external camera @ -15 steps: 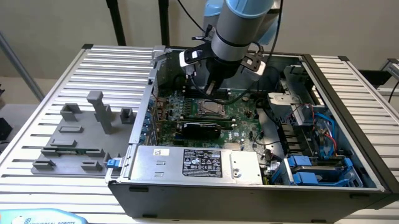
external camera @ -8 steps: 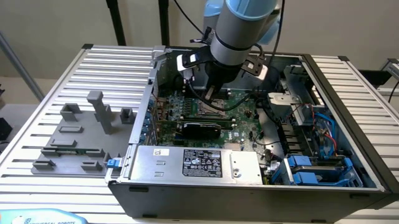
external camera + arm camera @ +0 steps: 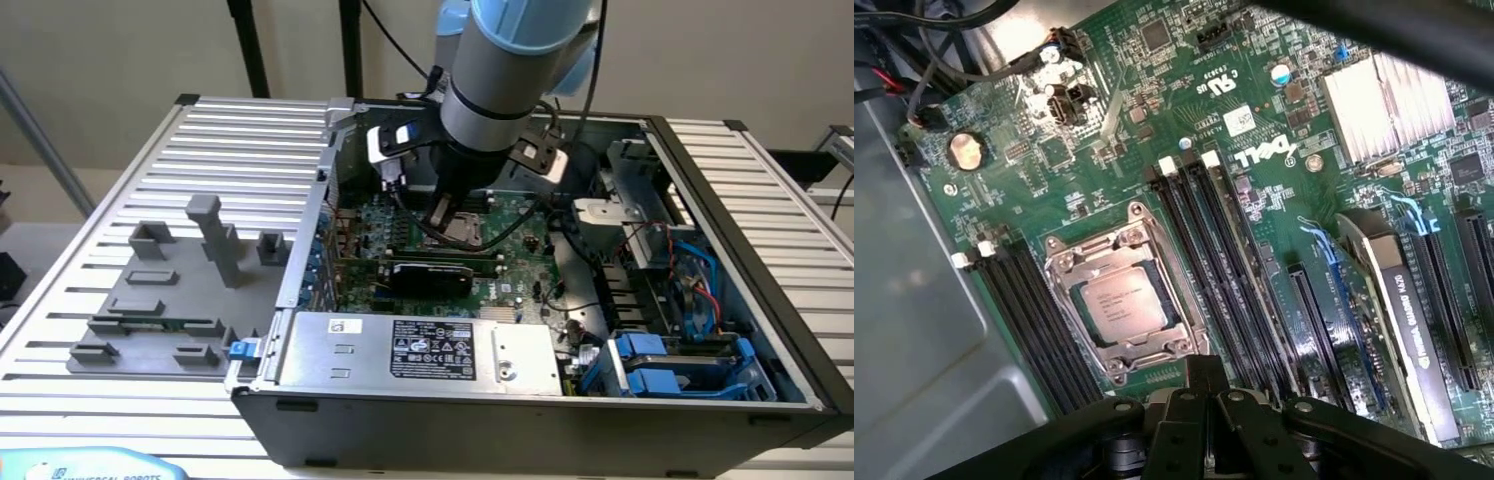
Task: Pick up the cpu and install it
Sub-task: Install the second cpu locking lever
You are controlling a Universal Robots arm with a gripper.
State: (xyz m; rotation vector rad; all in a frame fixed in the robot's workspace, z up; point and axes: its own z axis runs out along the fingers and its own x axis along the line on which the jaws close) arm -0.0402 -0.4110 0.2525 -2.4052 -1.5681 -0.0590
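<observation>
The small flat square silver-topped cpu (image 3: 1122,303) lies seated inside the square metal socket frame (image 3: 1120,300) on the green motherboard (image 3: 1254,150) of the open grey computer case (image 3: 534,400). The black claw (image 3: 1199,420) hovers just above it, clenched and empty, apart from the chip.
</observation>
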